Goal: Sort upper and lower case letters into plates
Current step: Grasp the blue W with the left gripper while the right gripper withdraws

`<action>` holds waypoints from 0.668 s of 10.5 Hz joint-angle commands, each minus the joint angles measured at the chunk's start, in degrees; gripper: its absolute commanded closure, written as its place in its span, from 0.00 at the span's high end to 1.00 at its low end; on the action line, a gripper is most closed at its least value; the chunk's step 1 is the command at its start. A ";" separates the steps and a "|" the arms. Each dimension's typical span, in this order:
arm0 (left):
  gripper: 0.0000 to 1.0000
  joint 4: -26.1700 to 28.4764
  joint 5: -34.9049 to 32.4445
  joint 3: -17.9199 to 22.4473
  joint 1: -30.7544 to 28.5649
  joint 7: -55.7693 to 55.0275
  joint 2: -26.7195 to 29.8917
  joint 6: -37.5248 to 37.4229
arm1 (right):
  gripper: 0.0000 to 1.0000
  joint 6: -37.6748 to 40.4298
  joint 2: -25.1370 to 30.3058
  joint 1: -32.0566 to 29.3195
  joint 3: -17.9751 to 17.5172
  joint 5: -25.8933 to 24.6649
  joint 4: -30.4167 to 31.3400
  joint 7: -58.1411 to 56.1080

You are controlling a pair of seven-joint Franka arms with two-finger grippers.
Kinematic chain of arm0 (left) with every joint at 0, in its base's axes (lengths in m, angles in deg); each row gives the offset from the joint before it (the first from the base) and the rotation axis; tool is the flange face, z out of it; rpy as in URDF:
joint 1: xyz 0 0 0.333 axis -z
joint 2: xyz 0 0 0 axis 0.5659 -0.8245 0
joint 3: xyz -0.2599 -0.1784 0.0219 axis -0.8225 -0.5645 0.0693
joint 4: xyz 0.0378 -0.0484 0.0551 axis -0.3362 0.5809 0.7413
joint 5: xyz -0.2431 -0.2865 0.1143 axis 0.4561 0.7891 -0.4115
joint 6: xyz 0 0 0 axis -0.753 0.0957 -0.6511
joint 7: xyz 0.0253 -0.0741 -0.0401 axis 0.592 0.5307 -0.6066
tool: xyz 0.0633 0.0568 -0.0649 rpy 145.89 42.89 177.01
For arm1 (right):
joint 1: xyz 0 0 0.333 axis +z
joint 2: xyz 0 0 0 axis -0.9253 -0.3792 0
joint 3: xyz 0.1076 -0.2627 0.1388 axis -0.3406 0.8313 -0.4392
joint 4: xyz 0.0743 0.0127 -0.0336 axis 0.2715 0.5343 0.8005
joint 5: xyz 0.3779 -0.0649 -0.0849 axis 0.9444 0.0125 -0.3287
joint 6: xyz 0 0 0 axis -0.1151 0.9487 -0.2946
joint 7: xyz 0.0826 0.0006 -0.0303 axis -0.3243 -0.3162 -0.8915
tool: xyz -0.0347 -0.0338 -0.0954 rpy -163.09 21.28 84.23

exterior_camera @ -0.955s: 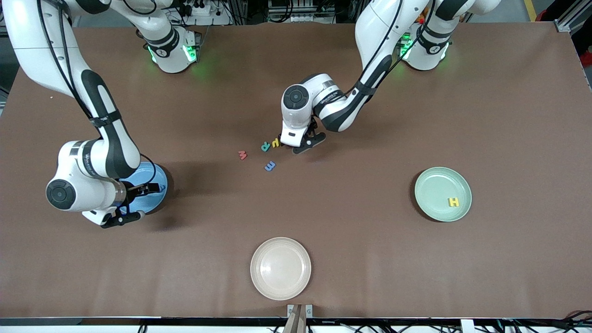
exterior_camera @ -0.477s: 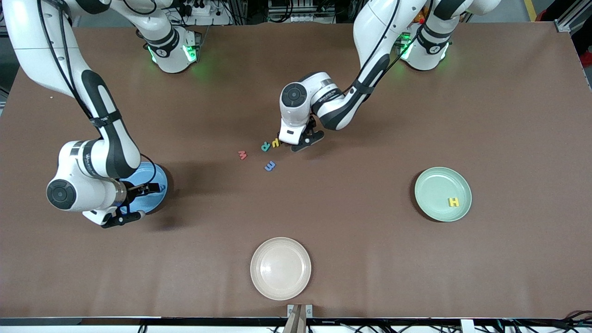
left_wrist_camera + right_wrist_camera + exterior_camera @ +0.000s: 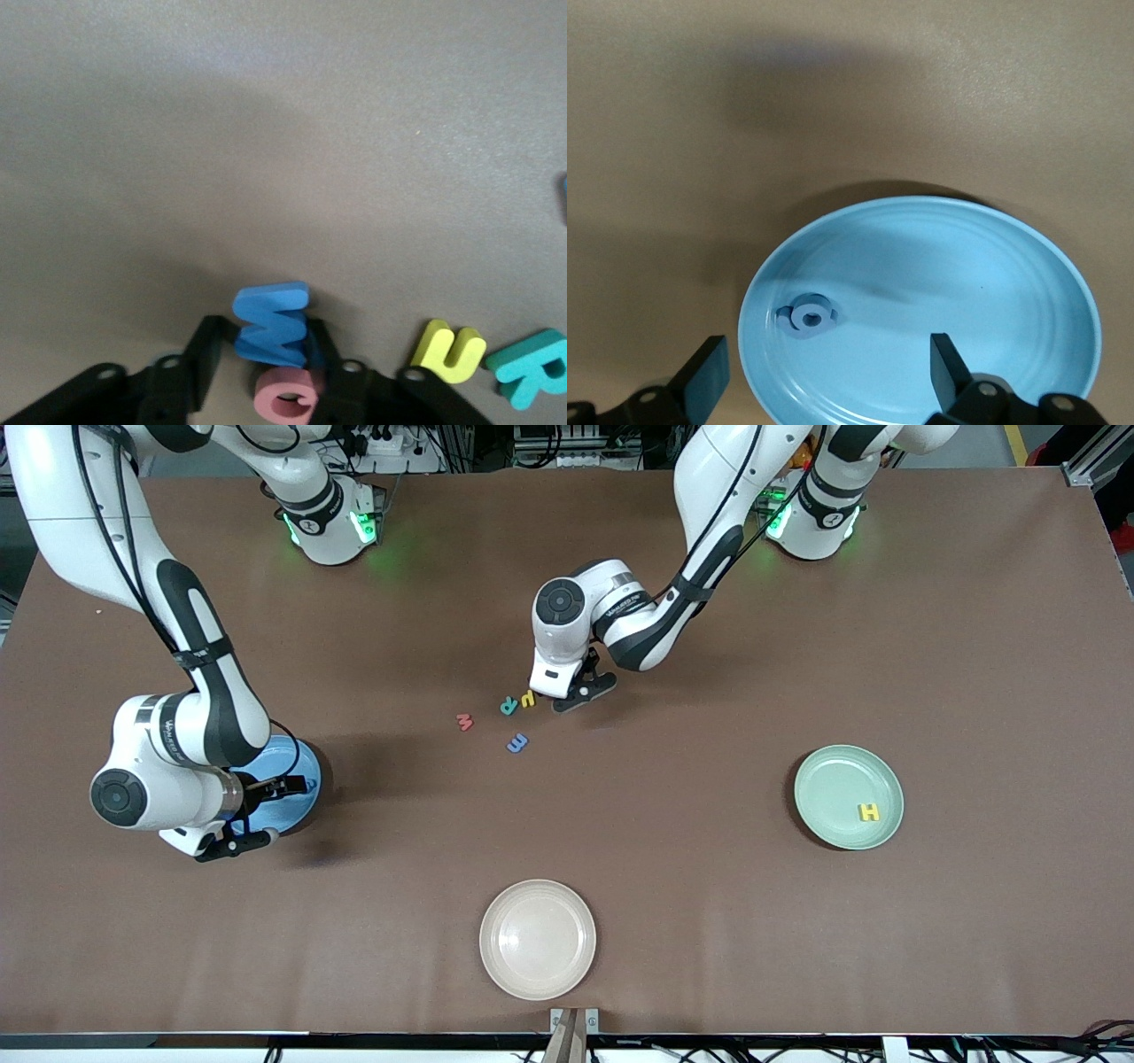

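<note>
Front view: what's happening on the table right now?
The left gripper is down among the loose letters mid-table, fingers closing around a blue W, a pink letter beside it. The right gripper hangs open over the blue plate, which holds one small blue letter. The green plate holds a yellow H.

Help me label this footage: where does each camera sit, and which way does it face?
Front view: high across the table, facing both arms' bases.
Left wrist view: looks down past the left gripper at the blue W.
Right wrist view: looks down between open right gripper fingers into the blue plate.
Shared: yellow letter and teal R also show in front.
</note>
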 commanded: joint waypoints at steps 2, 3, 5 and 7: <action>0.00 0.62 0.33 0.42 -0.48 2.19 0.07 0.28 | 1.00 -0.35 -0.11 -0.22 -0.64 -0.28 0.00 -0.55; 0.00 0.70 0.33 0.68 -0.74 3.33 0.42 0.01 | 1.00 -0.35 -0.11 -0.05 -0.64 -0.19 -0.17 -0.11; 0.00 0.53 0.15 1.04 -2.32 4.30 2.61 -1.12 | 1.00 -0.52 -0.11 1.61 -0.64 0.50 -0.35 0.77; 0.00 0.53 -0.02 1.21 -5.91 8.68 6.82 -5.07 | 1.00 -0.44 0.07 5.12 -0.64 0.51 -0.35 7.33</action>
